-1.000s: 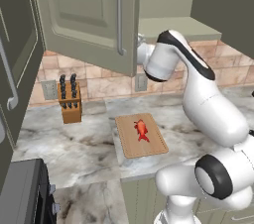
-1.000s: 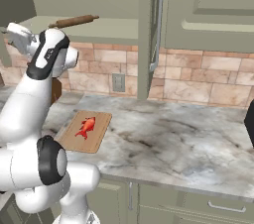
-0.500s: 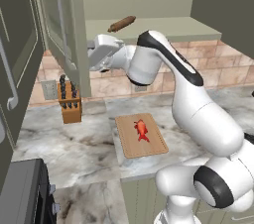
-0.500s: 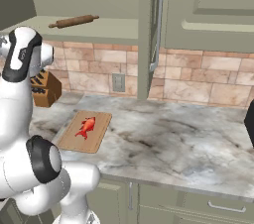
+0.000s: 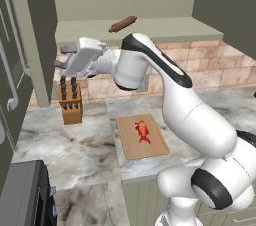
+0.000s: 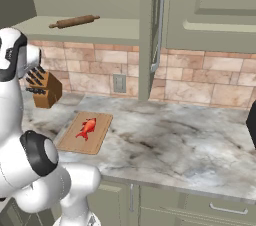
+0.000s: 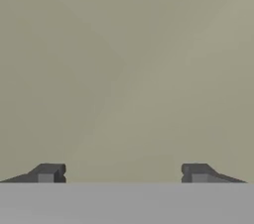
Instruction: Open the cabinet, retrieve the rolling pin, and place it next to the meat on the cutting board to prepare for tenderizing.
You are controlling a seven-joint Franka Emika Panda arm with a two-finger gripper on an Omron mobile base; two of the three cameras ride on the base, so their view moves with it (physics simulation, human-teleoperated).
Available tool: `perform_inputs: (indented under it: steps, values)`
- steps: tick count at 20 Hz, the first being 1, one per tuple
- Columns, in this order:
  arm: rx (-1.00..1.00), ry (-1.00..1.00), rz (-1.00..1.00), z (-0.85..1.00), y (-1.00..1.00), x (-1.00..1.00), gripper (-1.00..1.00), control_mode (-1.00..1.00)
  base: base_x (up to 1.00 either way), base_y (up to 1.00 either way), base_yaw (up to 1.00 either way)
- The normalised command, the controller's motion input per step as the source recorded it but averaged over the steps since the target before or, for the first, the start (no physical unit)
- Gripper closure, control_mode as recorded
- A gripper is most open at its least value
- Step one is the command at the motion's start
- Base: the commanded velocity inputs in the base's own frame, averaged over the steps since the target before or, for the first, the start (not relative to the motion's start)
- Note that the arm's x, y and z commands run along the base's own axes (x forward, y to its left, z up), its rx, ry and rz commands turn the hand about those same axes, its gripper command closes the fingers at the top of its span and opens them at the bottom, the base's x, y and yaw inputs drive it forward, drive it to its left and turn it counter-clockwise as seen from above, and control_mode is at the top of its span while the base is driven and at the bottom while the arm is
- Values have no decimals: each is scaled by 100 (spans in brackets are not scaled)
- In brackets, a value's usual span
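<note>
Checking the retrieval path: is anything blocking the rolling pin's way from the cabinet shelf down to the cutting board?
Nothing visible does. The brown wooden rolling pin lies on the open shelf; the tan wooden cutting board has bare space beside the red meat chunk.

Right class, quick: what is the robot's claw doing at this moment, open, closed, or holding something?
Claw: open, fingertips wide apart, nothing between them, facing a plain green surface.
</note>
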Motion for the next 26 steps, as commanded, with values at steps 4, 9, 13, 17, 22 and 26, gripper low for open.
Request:
perform_inputs:
  steps: [4, 9, 13, 17, 22, 26]
  values:
    - [-9, 2, 4, -5, 12, 2, -100, -100, 0, 0, 0]
    - [-5, -5, -8, 0, -33, -31, -100, -100, 0, 0, 0]
    - [-7, -6, -20, 3, -44, -25, -100, -100, 0, 0, 0]
    - [-8, -1, -25, 5, -47, -17, -100, -100, 0, 0, 0]
    - [-6, 0, -39, 0, -47, -15, -100, -100, 0, 0, 0]
    - [-3, 0, -46, 0, -37, -15, -100, -100, 0, 0, 0]
